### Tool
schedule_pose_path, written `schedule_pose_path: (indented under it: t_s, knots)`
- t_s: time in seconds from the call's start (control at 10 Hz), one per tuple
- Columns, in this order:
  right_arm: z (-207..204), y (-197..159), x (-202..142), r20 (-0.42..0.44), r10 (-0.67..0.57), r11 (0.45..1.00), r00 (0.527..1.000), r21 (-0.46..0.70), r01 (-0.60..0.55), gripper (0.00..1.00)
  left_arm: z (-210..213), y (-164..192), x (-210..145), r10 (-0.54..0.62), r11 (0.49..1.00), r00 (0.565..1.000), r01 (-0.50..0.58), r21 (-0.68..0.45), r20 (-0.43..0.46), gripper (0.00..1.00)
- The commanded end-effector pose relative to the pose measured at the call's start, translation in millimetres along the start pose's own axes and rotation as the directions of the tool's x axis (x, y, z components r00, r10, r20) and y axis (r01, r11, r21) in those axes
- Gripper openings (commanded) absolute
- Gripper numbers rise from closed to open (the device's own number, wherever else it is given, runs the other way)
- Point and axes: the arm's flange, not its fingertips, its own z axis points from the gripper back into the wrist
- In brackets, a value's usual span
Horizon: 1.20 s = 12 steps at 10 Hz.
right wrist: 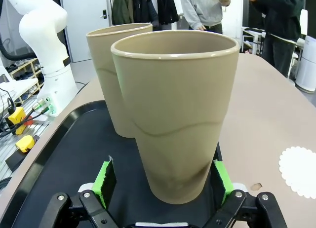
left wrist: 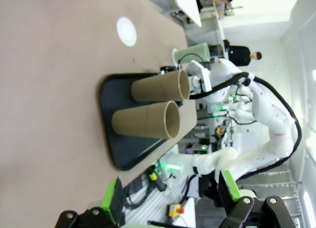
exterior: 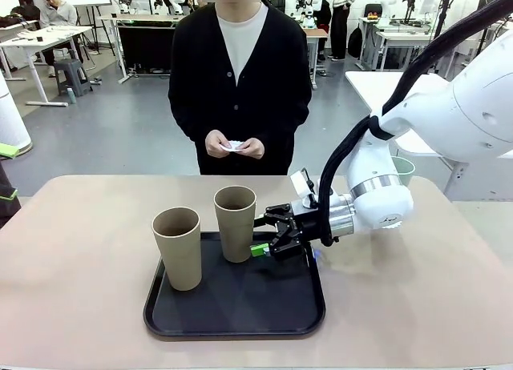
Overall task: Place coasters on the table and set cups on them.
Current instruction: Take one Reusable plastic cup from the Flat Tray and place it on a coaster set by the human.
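Cup (right wrist: pixel 173 114) on tray (right wrist: pixel 69 149), between parted fingers (right wrist: pixel 104 181)

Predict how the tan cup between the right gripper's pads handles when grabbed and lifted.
The cup is tall with a narrower base, so a high push probably tips it. Matte, rigid-looking walls: likely a firm grip. Looks empty, so probably light.
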Motion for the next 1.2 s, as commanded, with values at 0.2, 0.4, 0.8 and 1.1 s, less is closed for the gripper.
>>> schedule_pose_path:
  t_s: [0.2,0.4,0.8,1.1]
  knots:
    - [-13,-7,-3,0.042,0.045,0.999,0.998,-0.019,-0.044,1.0,1,-1,0,-0.007,1.0,1.0,0.007,-0.011,0.004,1.0]
    - [-18,-15,-1,0.04,0.042,0.999,0.998,-0.024,-0.041,1.0,1,-1,0,-0.007,1.0,1.0,0.007,-0.011,0.004,1.0]
    - [-27,-21,0,0.038,0.033,0.999,0.999,-0.007,-0.033,1.0,1,-1,0,-0.007,1.0,1.0,0.007,-0.011,0.004,1.0]
    - [-28,-20,0,0.038,0.02,1.0,0.999,0.001,-0.02,1.0,1,-1,0,-0.007,1.0,1.0,0.007,-0.011,0.004,1.0]
